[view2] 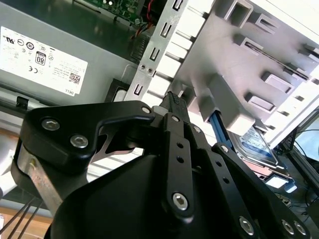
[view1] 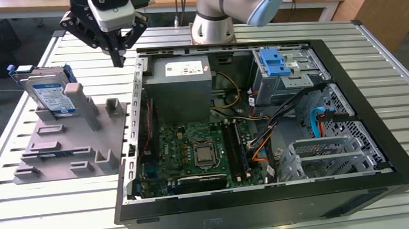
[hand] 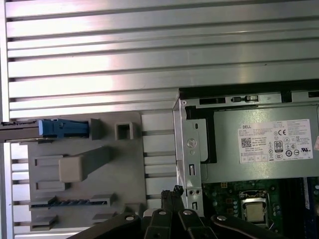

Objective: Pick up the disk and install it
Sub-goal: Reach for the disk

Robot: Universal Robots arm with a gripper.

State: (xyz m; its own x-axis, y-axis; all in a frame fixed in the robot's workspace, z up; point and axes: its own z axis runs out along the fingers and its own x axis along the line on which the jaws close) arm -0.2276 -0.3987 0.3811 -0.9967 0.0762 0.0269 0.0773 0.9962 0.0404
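Claw [view1: 120, 58] hangs at the exterior view's upper left, fingers pinched together w/ nothing btwn them, tips pointing down over the slatted aluminium table [view1: 48, 206]. It's just outside the back corner of the open PC case [view1: 265, 201]. In the first wrist view the tips are right by the case's perforated metal edge.

The disk [view1: 52, 95] stands on edge in a grey plastic fixture [view1: 66, 148] at the exterior view's left. Its white-and-blue label faces the room, and it's apart from the claw, untouched. The first wrist view catches its blue carrier [hand: 62, 128] from above, at the far end of the fixture. The second wrist view shows the disk's label beyond the fixture's blocks.

Inside the case, exterior view: grey PSU [view1: 181, 79] upper left, motherboard w/ CPU socket [view1: 205, 154] below it, metal drive cage [view1: 286, 76] w/ a blue latch [view1: 275, 63] on top at upper right.
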